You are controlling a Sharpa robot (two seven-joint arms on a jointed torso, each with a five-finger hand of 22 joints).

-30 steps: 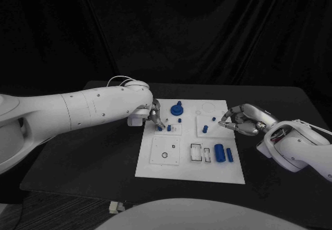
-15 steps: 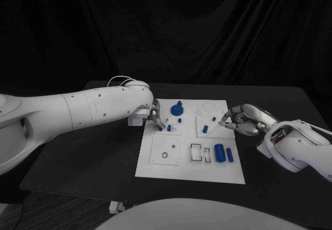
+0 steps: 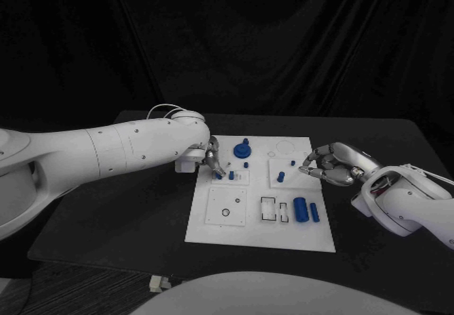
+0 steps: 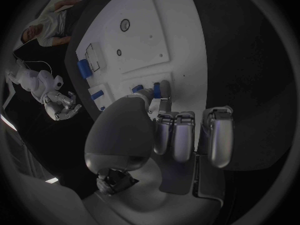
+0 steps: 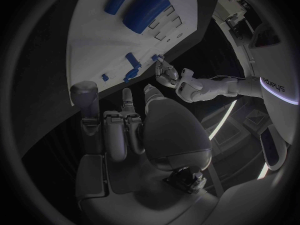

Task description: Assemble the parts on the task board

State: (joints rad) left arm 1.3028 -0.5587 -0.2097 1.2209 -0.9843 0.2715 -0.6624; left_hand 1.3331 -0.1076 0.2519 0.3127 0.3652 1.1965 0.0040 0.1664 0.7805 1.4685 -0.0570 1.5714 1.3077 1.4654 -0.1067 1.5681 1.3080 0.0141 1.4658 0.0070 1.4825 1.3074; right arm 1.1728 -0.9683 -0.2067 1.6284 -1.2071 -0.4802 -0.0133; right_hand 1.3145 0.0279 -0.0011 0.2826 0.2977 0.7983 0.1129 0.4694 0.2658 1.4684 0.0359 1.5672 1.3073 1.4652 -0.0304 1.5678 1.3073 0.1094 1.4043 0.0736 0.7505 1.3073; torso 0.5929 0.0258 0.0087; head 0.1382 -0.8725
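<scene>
Left arm (image 3: 104, 154) comes in from the left edge of the head view, forearm running across to the task board's (image 3: 260, 230) upper-left corner. Left hand (image 3: 210, 162) is angled down over that corner, fingertips at a small blue peg (image 3: 220, 175) by the board's left edge — can't tell if it's pinched or just touched. In the left wrist view the fingers (image 4: 178, 135) are curled in side by side, with a blue peg at the thumb tip.

Board sits centre frame on the black table (image 3: 123, 216). Blue parts on it: round knob piece (image 3: 243, 150) at upper middle, short pegs (image 3: 281, 176) mid-board, two cylinders (image 3: 301, 209) lying side by side at lower right.

Right hand (image 3: 331, 165) hovers at the board's right edge, centre-right of frame — fingers curled in toward the palm, nothing visible in them. Right arm (image 3: 407, 200) runs off to the right edge.
</scene>
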